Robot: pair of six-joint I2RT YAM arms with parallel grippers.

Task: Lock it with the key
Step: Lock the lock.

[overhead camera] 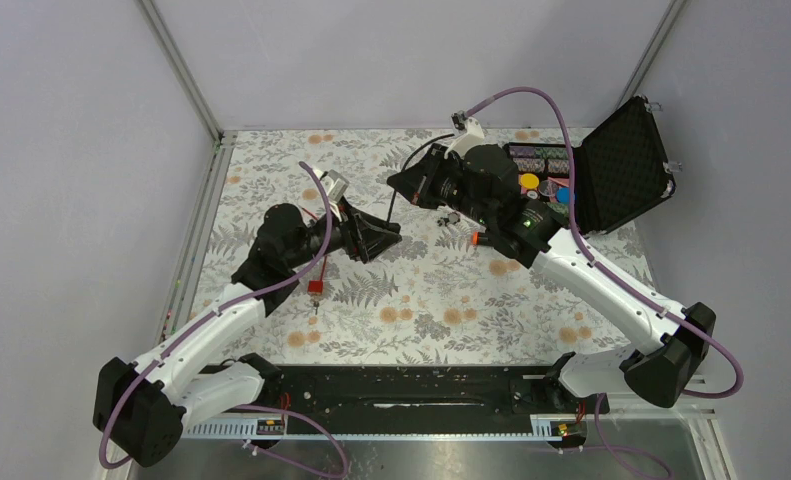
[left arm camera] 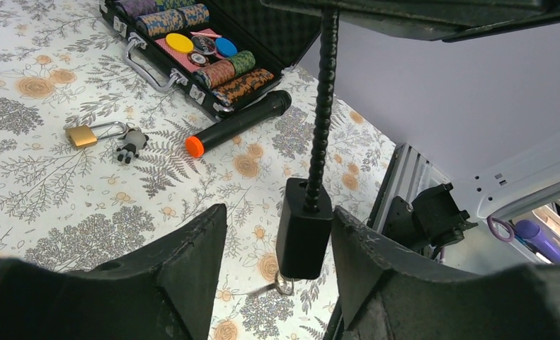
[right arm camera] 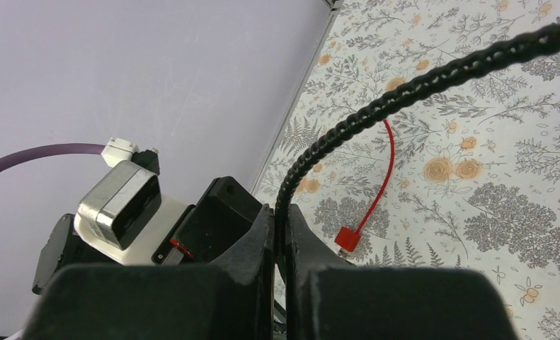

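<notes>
The key cluster is small, silvery-grey, and hangs under the black lock block, at my left gripper. My left gripper is open. The black block of a black cable lock hangs between its fingers, closer to the right finger; a small metal ring dangles under the block. The black cable runs up out of the block. My right gripper is shut on this black cable and holds it up. In the top view the left gripper and right gripper are close together.
A red cable lock lies on the cloth near the left arm, and also shows in the top view. A black cylinder with an orange tip lies before an open black case of poker chips at the back right.
</notes>
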